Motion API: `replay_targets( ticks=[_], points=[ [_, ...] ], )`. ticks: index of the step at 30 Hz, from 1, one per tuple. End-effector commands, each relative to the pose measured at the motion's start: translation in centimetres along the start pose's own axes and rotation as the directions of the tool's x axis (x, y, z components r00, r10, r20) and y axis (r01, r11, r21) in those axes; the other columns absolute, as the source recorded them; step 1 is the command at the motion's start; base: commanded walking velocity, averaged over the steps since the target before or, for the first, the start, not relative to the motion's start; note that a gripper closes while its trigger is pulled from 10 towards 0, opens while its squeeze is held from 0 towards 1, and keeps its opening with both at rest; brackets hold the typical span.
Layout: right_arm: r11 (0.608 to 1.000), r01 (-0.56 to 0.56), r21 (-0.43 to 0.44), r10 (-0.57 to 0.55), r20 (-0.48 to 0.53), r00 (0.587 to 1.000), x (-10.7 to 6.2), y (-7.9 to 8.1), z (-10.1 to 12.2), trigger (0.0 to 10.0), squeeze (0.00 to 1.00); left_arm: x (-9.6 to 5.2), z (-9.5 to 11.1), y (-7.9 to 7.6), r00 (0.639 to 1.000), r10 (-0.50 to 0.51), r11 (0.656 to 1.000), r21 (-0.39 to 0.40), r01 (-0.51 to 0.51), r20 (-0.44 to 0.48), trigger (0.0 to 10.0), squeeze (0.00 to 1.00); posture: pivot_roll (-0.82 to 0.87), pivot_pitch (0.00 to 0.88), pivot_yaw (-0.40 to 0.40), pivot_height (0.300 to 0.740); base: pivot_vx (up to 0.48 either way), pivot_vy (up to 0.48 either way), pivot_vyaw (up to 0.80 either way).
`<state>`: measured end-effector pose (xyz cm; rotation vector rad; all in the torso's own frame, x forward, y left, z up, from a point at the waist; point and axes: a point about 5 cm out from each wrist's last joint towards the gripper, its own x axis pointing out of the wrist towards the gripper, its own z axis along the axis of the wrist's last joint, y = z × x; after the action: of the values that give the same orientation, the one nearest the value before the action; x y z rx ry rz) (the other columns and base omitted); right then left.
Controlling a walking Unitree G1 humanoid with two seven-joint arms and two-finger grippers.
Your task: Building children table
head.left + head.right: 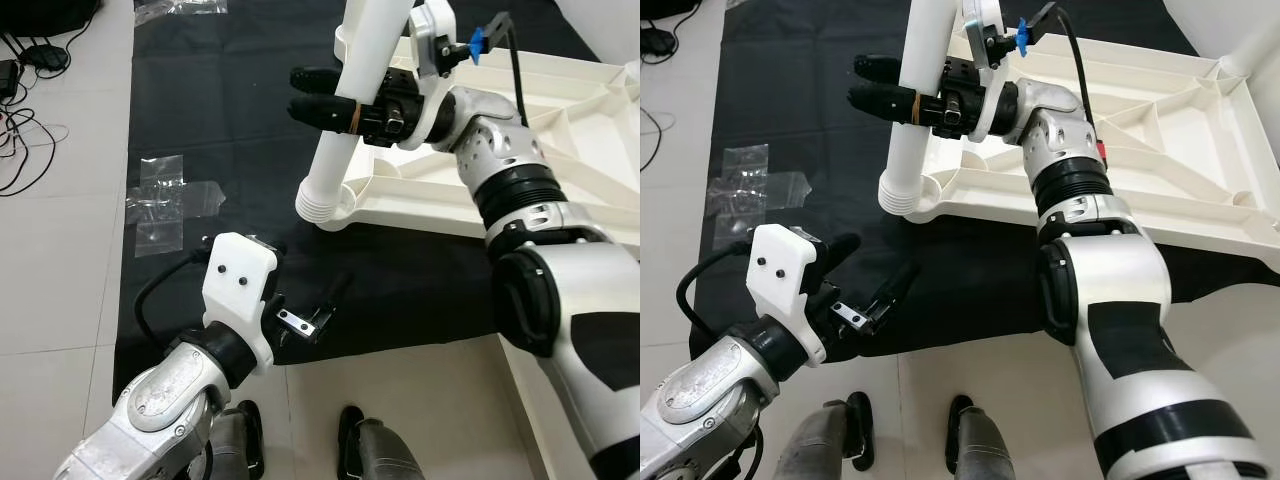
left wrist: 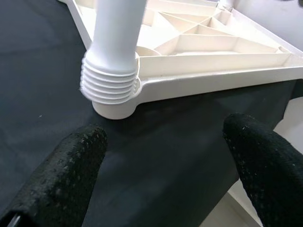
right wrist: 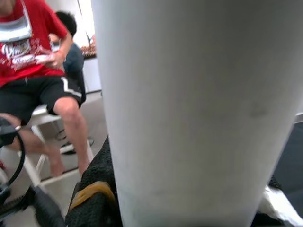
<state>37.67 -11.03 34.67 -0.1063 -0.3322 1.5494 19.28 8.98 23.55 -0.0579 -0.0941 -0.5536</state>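
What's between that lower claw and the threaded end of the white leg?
Only bare black cloth lies between the open left claw and the table leg, seen in the left wrist view.

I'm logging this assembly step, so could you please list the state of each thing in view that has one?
Table leg: tilted, threaded end at the corner socket, not screwed fully in.
Tabletop: upside down on the black sheet, ribs facing up.
Right gripper: shut on the table leg.
Left gripper: open, hovering above the sheet, apart from the leg.
Clear tape strips: stuck flat on the sheet's edge.
Person: seated in the background.
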Motion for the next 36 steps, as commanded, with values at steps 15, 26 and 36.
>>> replay_targets(
  ticks=[15, 26, 36],
  points=[
    [0.99, -0.064, -0.129, 0.053, -0.089, 0.995, -0.1, 0.1, 1.4, 10.0, 0.0, -0.1, -0.1, 0.0, 1.0, -0.011, 1.0, 0.001, 0.011, -0.017, 10.0, 0.0, 0.15, 0.315, -0.064, 0.74, 0.0, 0.0, 0.0],
    [0.977, -0.047, -0.206, 0.026, -0.105, 0.994, -0.2, 0.0, 2.1, 10.0, 0.0, 0.0, -0.2, 0.1, 1.0, -0.009, 1.0, 0.015, 0.009, -0.022, 10.0, 0.0, 0.14, 0.313, -0.065, 0.74, 0.0, 0.0, 0.0],
    [0.981, -0.067, -0.183, 0.044, -0.126, 0.991, -0.1, 0.2, 1.0, 10.0, 0.0, 0.0, -0.2, 0.2, 1.0, -0.005, 1.0, 0.015, 0.006, -0.022, 10.0, 0.0, 0.14, 0.316, -0.065, 0.74, 0.0, 0.0, 0.0]
  ],
)
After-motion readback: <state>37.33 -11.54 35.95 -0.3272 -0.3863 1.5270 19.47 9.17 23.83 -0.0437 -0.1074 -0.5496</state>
